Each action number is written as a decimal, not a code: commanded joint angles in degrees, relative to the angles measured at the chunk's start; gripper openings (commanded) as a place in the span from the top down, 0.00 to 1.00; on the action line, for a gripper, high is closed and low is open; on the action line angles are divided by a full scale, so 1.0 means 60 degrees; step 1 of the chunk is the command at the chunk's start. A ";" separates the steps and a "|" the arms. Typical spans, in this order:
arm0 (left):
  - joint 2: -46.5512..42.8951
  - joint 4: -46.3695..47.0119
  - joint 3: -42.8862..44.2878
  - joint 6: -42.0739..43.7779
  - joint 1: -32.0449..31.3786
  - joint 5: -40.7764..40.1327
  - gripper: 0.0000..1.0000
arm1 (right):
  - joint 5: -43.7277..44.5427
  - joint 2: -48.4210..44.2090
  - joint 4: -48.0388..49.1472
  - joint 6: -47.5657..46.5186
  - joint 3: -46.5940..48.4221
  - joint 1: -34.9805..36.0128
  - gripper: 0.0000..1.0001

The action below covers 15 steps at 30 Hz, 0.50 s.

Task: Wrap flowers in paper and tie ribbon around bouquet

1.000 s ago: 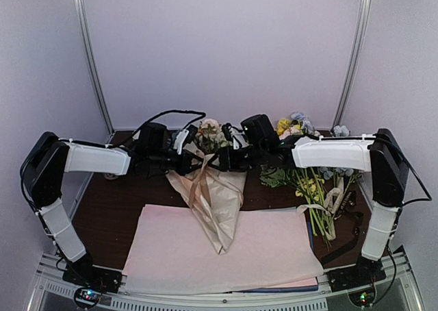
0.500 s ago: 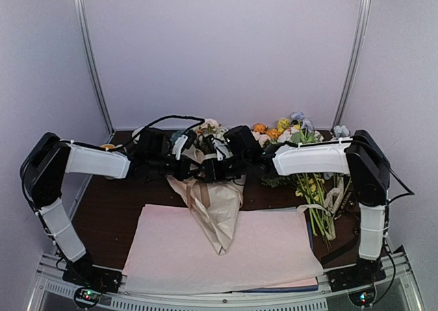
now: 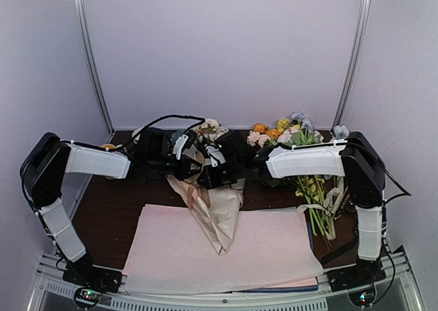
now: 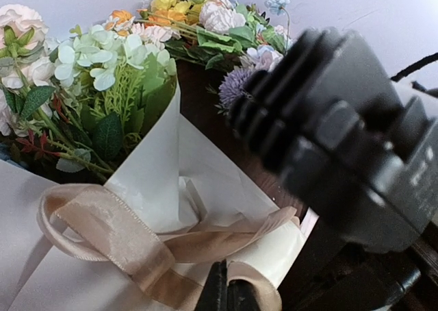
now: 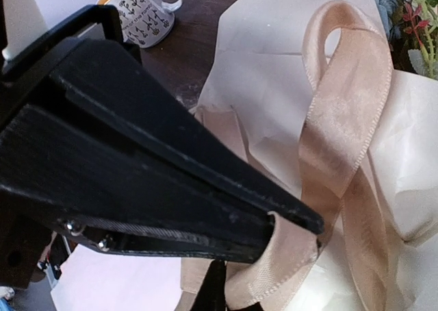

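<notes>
The bouquet lies on the table, a cone of beige paper with white and pink flowers at its far, wide end. A tan ribbon loops around the cone's neck. My left gripper is shut on a fold of this ribbon just above the paper. My right gripper sits directly against the left one and is shut on the ribbon next to the left gripper's black fingers. In the top view both grippers meet over the cone's neck.
A loose bunch with orange and yellow blooms lies at the back right under the right arm. Pale pink sheets cover the near table under the cone's tip. A patterned mug stands at the back left. A dark strap lies near right.
My right arm has swung left onto the bouquet's neck, and its gripper has gone from open to shut on the ribbon. The left arm and the cone have stayed put.
</notes>
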 commanded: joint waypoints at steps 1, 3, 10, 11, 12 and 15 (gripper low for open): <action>-0.0232 0.0280 -0.0010 0.0275 -0.0028 -0.0155 1.00 | 0.0353 -0.0462 -0.0181 -0.0262 -0.0088 -0.0031 1.00; -0.0232 0.0216 -0.0041 0.0303 -0.0024 -0.0244 1.00 | 0.0305 -0.0769 -0.0153 -0.0294 -0.0291 -0.0032 1.00; -0.0112 -0.0123 -0.0091 0.0498 -0.0026 -0.0672 1.00 | -0.0452 -0.1977 0.0005 -0.0050 -0.1093 -0.0032 1.00; -0.0091 -0.0187 -0.0091 0.0530 -0.0025 -0.0729 1.00 | -0.0601 -0.2164 -0.0017 -0.0033 -0.1159 -0.0033 1.00; -0.0066 -0.0234 -0.0091 0.0584 -0.0021 -0.0767 1.00 | -0.0684 -0.2283 -0.0081 -0.0013 -0.1252 -0.0033 1.00; -0.0031 -0.0318 -0.0119 0.0786 -0.0026 -0.0696 1.00 | -0.0383 -0.2524 -0.0461 -0.0072 -0.1355 -0.0095 1.00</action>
